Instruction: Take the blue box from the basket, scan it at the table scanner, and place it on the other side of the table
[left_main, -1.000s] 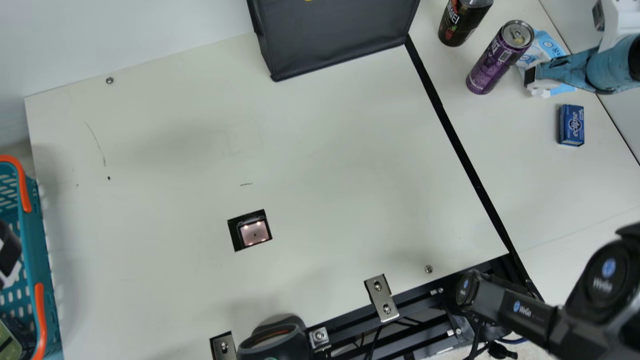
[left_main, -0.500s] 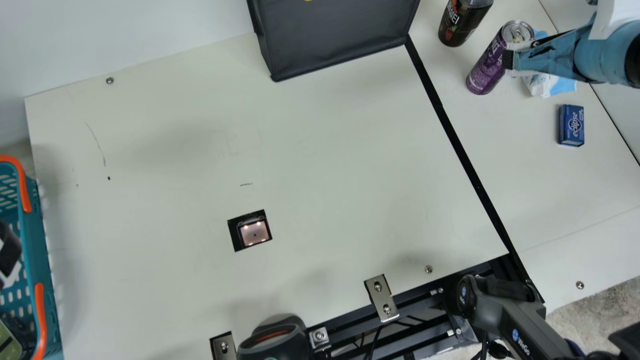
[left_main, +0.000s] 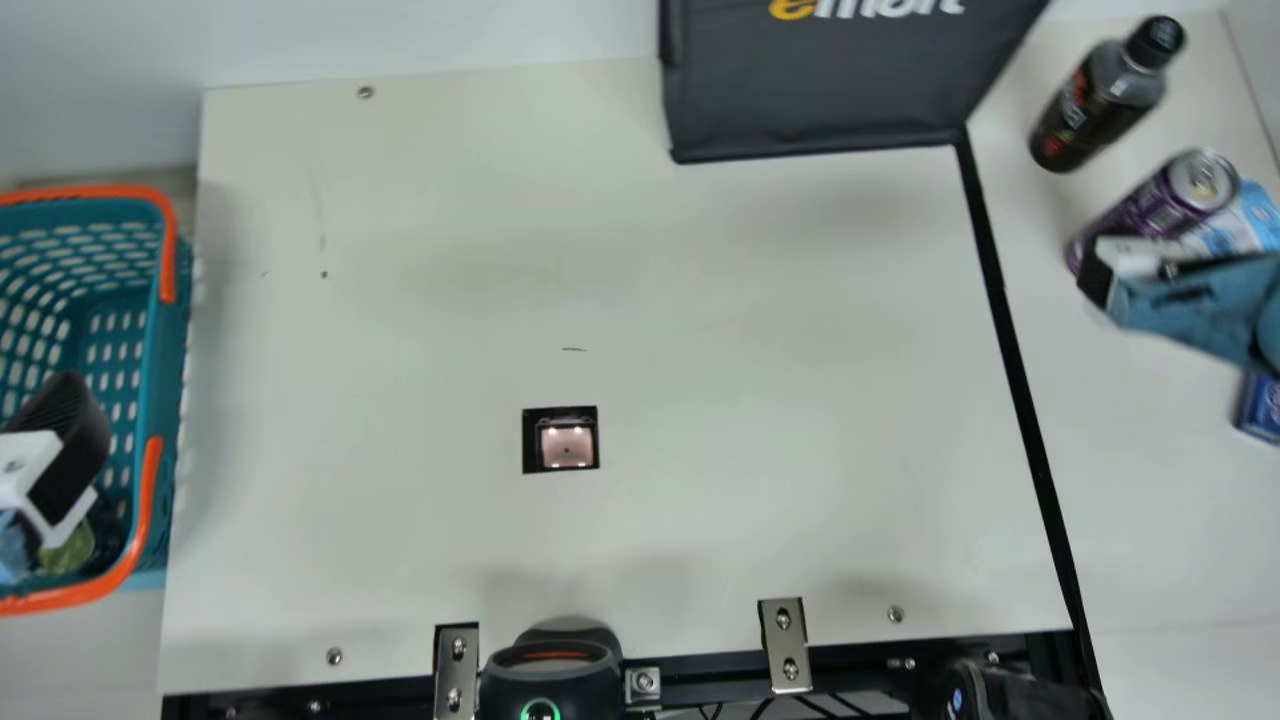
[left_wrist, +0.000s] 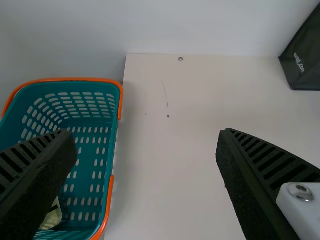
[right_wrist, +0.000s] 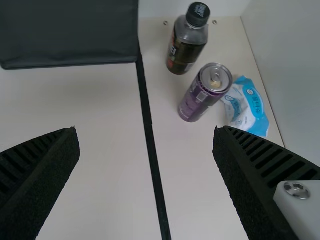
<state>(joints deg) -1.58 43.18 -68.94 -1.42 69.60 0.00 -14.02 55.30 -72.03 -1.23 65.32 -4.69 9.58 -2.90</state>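
Nearest, the cream table ends at a black frame, with a domed handheld reader at that edge. Past it the square table scanner sits flush, broad tabletop on every side. That open stretch runs from the basket on the left to the black strip on the right. The left gripper hangs over the basket, spread wide with nothing pinched. The blue box lies on the table beyond the strip, at the main view's right edge, partly behind the right gripper; this one is spread wide too, holding nothing.

The basket is slotted teal plastic with smooth orange handles; low inside is something yellowish green, perhaps a packet, though blurred. Farther off stand a glossy purple can, a crinkled blue-and-white pack just beside it, a dark bottle with a black cap, and a flat-sided black fabric bag.

The camera has turned, showing more of the basket. The right gripper, seen across the can's middle half a second ago, is now by its base and overlaps the box, which showed whole then.
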